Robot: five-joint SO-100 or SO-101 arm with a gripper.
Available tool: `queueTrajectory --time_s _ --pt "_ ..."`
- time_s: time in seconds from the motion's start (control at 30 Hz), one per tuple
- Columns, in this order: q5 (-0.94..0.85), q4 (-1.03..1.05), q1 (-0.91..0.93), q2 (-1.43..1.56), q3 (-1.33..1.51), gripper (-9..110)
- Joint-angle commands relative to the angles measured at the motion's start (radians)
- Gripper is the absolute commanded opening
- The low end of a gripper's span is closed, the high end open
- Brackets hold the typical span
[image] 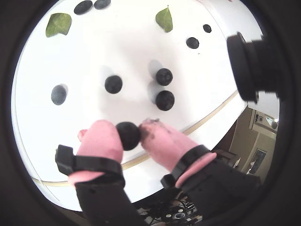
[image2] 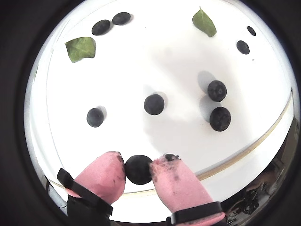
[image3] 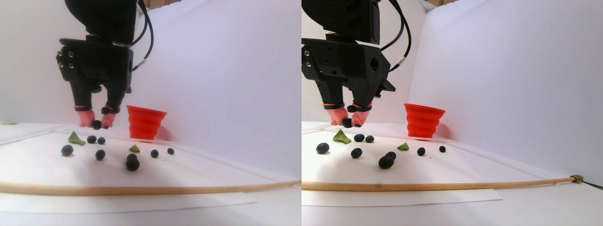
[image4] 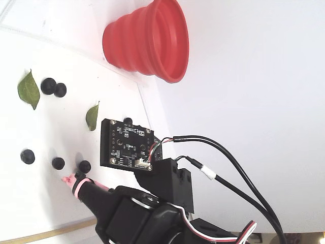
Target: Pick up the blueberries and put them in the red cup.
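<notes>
tool (image: 134,136) raised, pink fingertips (image: 101,139) pinching berry (image: 128,135)

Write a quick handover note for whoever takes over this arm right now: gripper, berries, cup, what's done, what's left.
Gripper: shut on one blueberry, pinched between the pink fingertips and lifted clear of the white sheet in the stereo pair view.
Red cup: upright at the back of the sheet, beyond the gripper; its inside is visible from here.
Loose blueberries: eight lie on the sheet, among two green leaves.
Done: one berry picked up.
Left: carry it over the cup and drop it in, then fetch the remaining berries one at a time.
</notes>
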Motion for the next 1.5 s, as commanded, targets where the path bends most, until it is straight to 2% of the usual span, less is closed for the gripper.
queueTrajectory --time_s 0.0,0.7,1.47 --pt "-0.014 0.005 0.038 0.101 -0.025 10" --pt "-0.118 0.006 0.138 0.160 -0.133 10" --pt "-0.244 -0.051 0.219 0.084 -0.362 10"
